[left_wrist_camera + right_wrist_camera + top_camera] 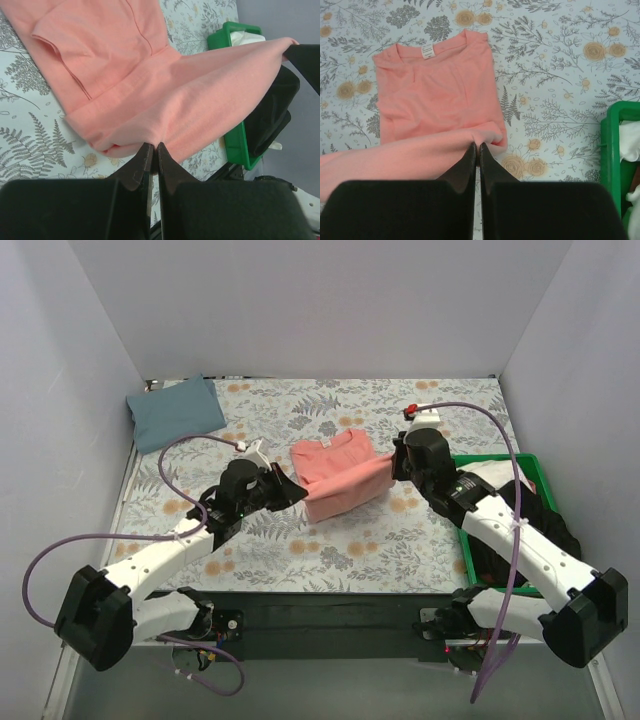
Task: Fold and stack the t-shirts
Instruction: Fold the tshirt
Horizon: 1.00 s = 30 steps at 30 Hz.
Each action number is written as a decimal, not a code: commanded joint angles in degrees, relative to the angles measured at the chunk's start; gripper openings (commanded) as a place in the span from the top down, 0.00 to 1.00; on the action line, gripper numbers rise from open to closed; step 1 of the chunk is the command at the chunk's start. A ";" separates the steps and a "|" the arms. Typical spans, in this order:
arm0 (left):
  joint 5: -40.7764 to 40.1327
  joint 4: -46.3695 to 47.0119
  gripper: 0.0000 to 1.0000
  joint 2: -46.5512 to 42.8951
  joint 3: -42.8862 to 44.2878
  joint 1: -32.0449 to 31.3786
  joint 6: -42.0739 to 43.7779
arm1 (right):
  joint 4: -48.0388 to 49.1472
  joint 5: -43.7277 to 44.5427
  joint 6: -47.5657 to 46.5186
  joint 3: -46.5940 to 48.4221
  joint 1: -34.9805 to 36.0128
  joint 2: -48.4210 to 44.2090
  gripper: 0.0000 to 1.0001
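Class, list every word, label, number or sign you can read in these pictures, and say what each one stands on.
neck label inside the collar of the coral-pink t-shirt: printed lines, too small to read.
green bin and floral cloth: no writing visible.
No text in any view can be read.

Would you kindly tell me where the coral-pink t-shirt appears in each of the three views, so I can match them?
Top external: coral-pink t-shirt at centre, between the two arms.
Left wrist: t-shirt fills the upper middle, pinched by the left pincer.
Right wrist: t-shirt left of centre, collar label up, held by the right pincer.
Shared landmark: green bin.
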 commanded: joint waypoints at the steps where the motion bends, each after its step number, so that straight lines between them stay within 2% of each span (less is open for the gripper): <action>1: 2.03 4.92 1.00 2.05 2.07 2.92 1.57 | 6.12 4.11 -2.39 4.67 -0.39 3.04 0.99; 11: 8.45 11.96 1.00 8.82 2.16 9.60 0.78 | 9.28 3.76 -5.03 13.54 -1.97 15.43 0.99; 30: 16.10 19.79 1.00 31.85 14.55 17.96 -0.18 | 9.55 -0.81 -9.78 35.87 -6.54 39.61 0.99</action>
